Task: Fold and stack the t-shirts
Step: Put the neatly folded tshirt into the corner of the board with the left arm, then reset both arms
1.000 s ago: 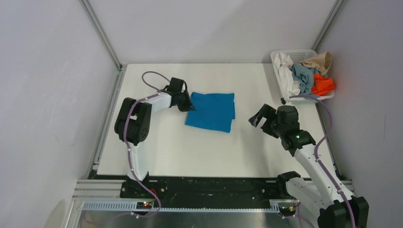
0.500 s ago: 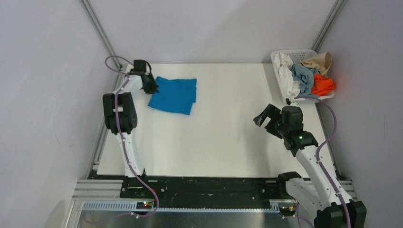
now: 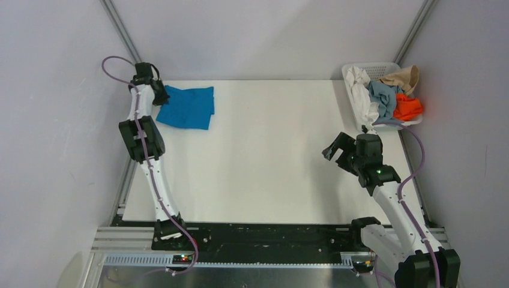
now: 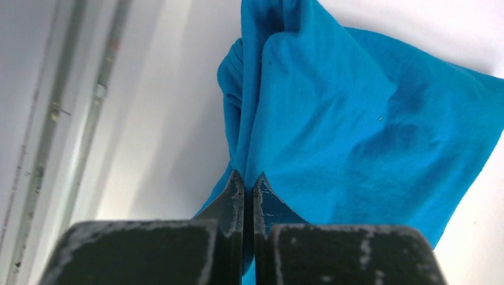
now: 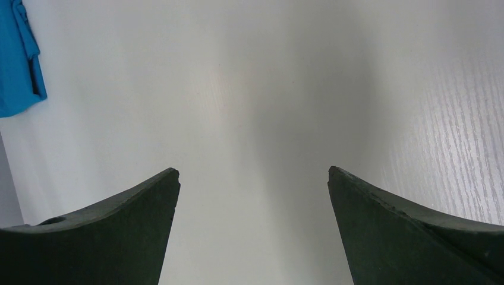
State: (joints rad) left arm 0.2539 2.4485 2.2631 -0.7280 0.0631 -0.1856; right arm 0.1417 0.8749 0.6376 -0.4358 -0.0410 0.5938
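Observation:
A folded vivid blue t-shirt (image 3: 189,107) lies at the table's far left corner. My left gripper (image 3: 161,96) is shut on its left edge, and the wrist view shows blue cloth (image 4: 333,113) pinched between the closed jaws of that gripper (image 4: 248,178). White (image 3: 361,96), grey-blue (image 3: 384,96), tan (image 3: 403,77) and orange (image 3: 408,108) t-shirts are heaped in the white lattice basket (image 3: 378,67) at the far right. My right gripper (image 3: 334,150) hangs open over bare table at the right with nothing between its fingers (image 5: 136,231); the blue t-shirt (image 5: 18,65) shows at that view's left edge.
An aluminium frame rail (image 3: 129,174) runs along the table's left side, close to the left arm. Grey walls enclose the table on the left, back and right. White tabletop (image 3: 276,156) spans the space between the two arms.
My left gripper has dragged the blue t-shirt from the table's middle back and left to the far left corner. The right gripper has shifted slightly right and stayed open.

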